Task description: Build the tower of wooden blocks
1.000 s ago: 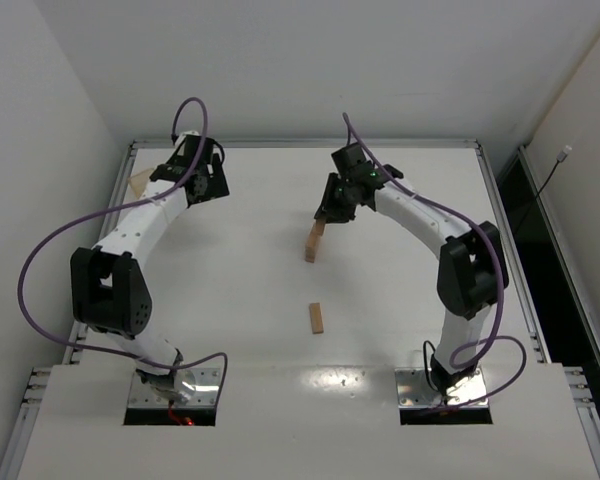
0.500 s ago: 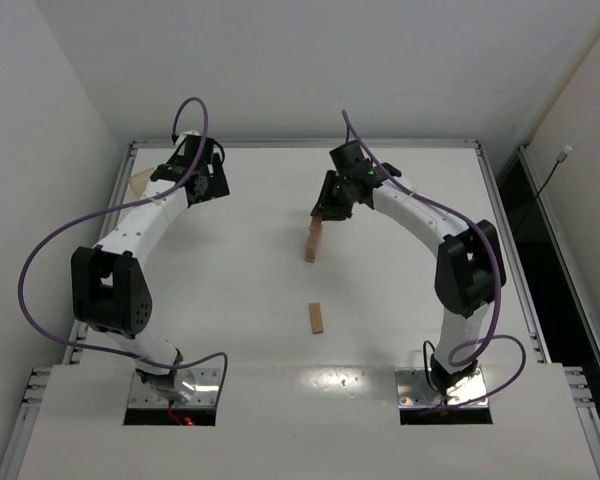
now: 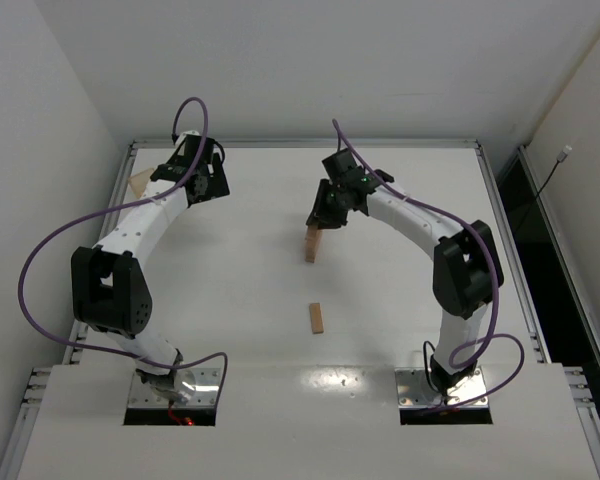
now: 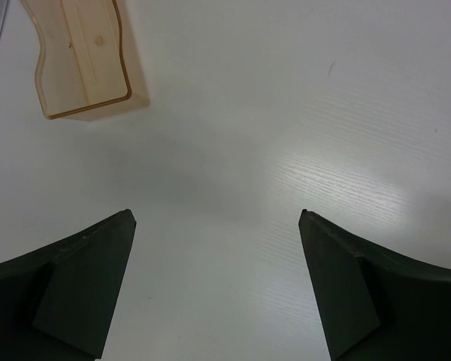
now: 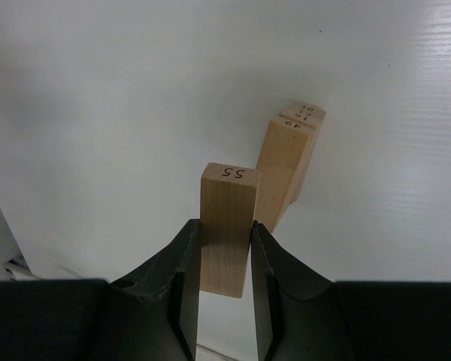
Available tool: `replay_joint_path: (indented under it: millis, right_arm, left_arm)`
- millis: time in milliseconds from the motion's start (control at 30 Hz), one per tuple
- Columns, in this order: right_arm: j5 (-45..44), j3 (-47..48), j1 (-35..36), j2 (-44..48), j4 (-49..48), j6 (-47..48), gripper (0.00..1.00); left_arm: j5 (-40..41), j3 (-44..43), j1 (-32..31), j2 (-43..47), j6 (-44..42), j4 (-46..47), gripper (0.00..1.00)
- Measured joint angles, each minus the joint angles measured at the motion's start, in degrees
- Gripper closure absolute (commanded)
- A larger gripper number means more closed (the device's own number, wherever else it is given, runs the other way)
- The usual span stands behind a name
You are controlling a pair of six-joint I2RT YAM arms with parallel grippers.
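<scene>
Clamps an upright wood block (image 5: 229, 199), stamped 55 on its end, between the fingers of the right gripper (image 5: 224, 224), close beside the tower (image 5: 289, 158) at mid-table; cannot tell whether touching. Has a loose plank (image 3: 318, 318) lying flat nearer the bases. Holds the left gripper (image 4: 216, 218) spread wide and empty over the table (image 4: 286, 113), near a translucent amber box (image 4: 83, 60).

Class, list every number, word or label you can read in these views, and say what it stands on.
"55": end face of the wood block held in the right gripper.
"49": end of the nearer tower block.
Farther tower block: marks too small to read.
Amber box: no text.
</scene>
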State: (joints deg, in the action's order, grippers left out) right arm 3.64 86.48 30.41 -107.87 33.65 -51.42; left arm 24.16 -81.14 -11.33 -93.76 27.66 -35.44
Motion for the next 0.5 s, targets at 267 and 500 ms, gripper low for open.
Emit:
replay_joint_path:
  millis: [267, 500]
  right_arm:
    - [-0.9, -1.0, 0.0, -0.2, -0.1, 0.4, 1.00]
    - [-3.0, -1.0, 0.1, -2.3, 0.1, 0.9, 1.00]
  left_arm:
    - [-0.2, 0.0, 0.0, 0.0, 0.0, 0.0, 0.13]
    - [-0.3, 0.0, 0.0, 0.0, 0.0, 0.0, 0.13]
